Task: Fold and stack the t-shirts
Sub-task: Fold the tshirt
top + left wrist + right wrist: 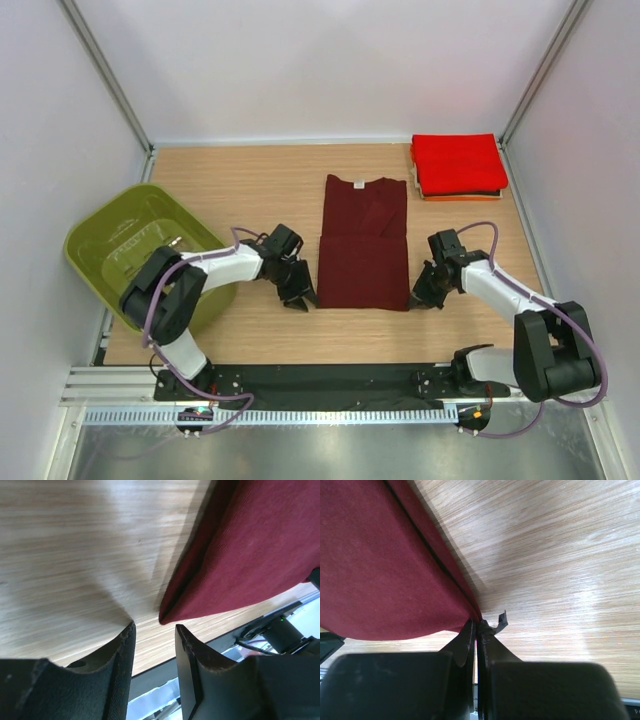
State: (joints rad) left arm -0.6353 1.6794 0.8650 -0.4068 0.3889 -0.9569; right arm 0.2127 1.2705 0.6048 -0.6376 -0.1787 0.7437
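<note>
Pinching the near right corner of the maroon t-shirt [380, 565], the right gripper [478, 625] has its jaws pressed flat together. Only a sliver of cloth meets the tips, so the bite itself is hard to make out. The left gripper [155, 626] is parted just a little, with the shirt's near left corner right ahead of the gap, not in it. The shirt lies flat in the middle of the bench [250, 180], collar at the far end. A folded red t-shirt [458, 160] tops the stack in the far right corner; there are thin orange and dark edges underneath, can't count them. The olive basket [100, 250] sits left, partly covered by the left arm. Open wood shows either side of the shirt.
</note>
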